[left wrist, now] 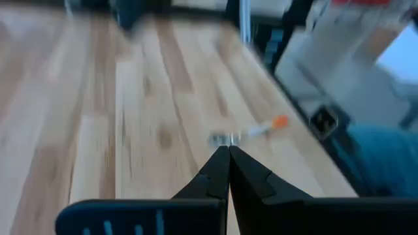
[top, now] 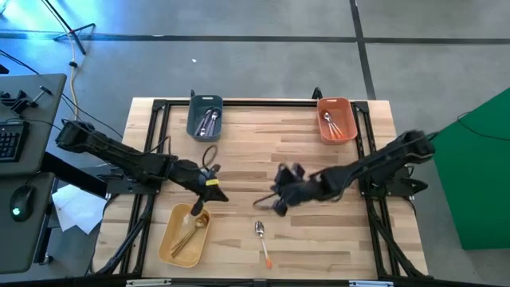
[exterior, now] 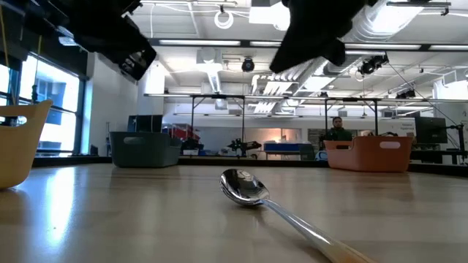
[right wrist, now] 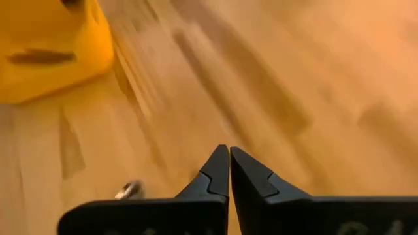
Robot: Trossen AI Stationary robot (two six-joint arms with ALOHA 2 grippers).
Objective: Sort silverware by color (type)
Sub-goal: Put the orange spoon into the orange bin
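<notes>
One spoon (top: 261, 239) with a silver bowl and an orange handle lies flat on the table near its near edge; it also shows in the low view (exterior: 248, 190) and small in the left wrist view (left wrist: 251, 134). Gold cutlery (top: 188, 231) lies in the yellow bin, purple-handled pieces (top: 207, 121) in the grey bin, orange-handled pieces (top: 333, 123) in the orange bin. My left gripper (left wrist: 228, 151) is shut and empty, above the table beside the yellow bin. My right gripper (right wrist: 228, 151) is shut and empty, above the table's middle, beyond the spoon.
The yellow bin (top: 169, 243) sits at the near left, the grey bin (top: 194, 127) at the far left, the orange bin (top: 320, 131) at the far right. Bare wood lies between them. A person (exterior: 336, 131) sits far off in the room behind.
</notes>
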